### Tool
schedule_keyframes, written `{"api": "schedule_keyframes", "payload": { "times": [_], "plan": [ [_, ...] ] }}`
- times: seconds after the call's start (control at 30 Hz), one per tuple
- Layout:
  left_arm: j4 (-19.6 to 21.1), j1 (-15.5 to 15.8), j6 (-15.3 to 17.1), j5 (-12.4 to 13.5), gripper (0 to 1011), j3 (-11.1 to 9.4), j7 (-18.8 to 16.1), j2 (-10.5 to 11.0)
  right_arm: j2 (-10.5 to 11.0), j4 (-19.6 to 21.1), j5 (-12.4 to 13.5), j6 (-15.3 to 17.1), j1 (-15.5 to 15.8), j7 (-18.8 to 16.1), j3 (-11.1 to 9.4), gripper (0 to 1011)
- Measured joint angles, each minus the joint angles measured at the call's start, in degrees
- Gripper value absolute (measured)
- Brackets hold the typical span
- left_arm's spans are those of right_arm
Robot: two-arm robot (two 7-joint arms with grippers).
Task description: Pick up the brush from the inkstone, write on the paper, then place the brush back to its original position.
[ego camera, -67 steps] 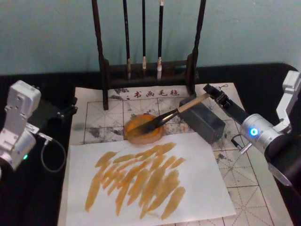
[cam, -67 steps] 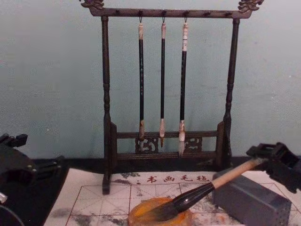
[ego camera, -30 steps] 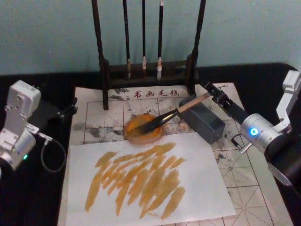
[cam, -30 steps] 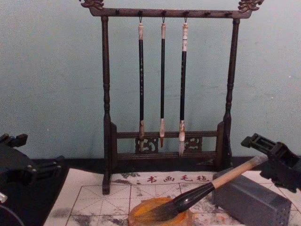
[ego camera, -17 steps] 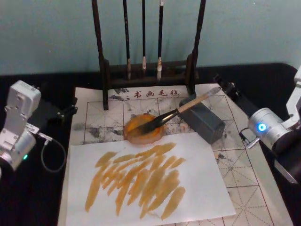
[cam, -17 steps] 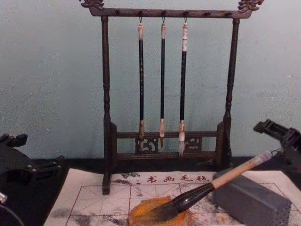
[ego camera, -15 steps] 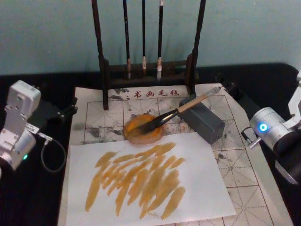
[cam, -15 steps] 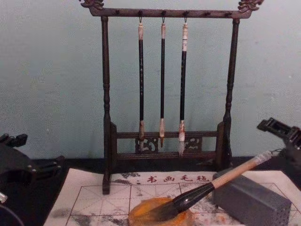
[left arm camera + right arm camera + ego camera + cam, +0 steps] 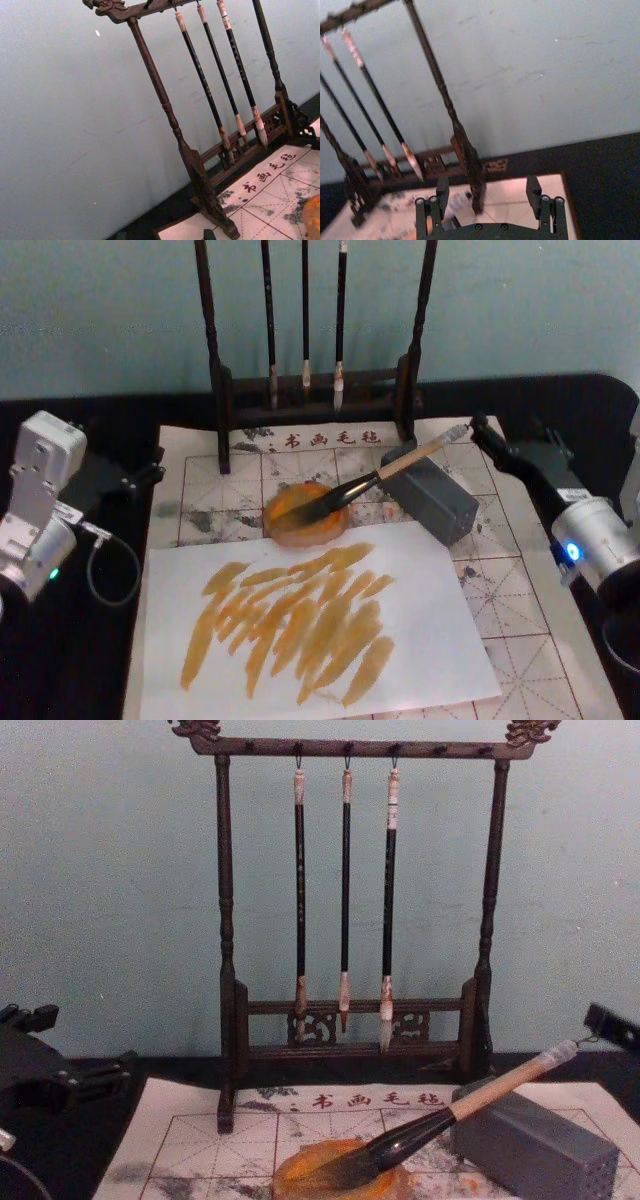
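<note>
My right end effector hangs over the right edge of the gridded mat, its two dark fingers spread wide apart with nothing between them. Just to its left lies the whitish end cap of the thick calligraphy brush with a light tan wooden handle and glossy black lower section; I cannot tell whether the fingertips touch that cap. From the cap the brush slants away from my right end effector, its handle propped across the top of the grey rectangular block and its dark bristles lying in the round shallow orange-amber inkstone, which sits farther left of that end effector, well apart from it. The whitish practice sheet with red grid lines and red printed characters lies flat under inkstone and block. On top of it, nearer my body than the end effector, lies a plain white sheet covered in orange-brown brushstrokes. Beyond the inkstone stands the dark wooden brush rack, with three thin dark-handled brushes hanging from its top bar. My left end effector rests over the black bench at the mat's left edge, far across from the right one; its fingers are spread wide.
</note>
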State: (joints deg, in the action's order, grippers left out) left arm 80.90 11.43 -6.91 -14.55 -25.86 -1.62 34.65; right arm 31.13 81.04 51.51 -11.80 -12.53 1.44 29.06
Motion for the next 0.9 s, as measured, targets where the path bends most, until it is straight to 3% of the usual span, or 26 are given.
{"api": "schedule_keyframes", "payload": {
  "times": [0.17,0.4,0.9],
  "plan": [
    [0.0,0.0,0.0,0.0,1001,0.0,0.0,0.0,1.4,1.0,-5.4,-0.1,1.7,2.8,1.1,1000],
    [0.0,0.0,0.0,0.0,1001,0.0,0.0,0.0,1.2,0.1,-9.2,0.3,2.2,4.9,1.6,1000],
    [0.0,0.0,0.0,0.0,1001,0.0,0.0,0.0,0.9,-0.2,-9.5,0.6,2.3,5.0,1.4,1000]
  ]
}}
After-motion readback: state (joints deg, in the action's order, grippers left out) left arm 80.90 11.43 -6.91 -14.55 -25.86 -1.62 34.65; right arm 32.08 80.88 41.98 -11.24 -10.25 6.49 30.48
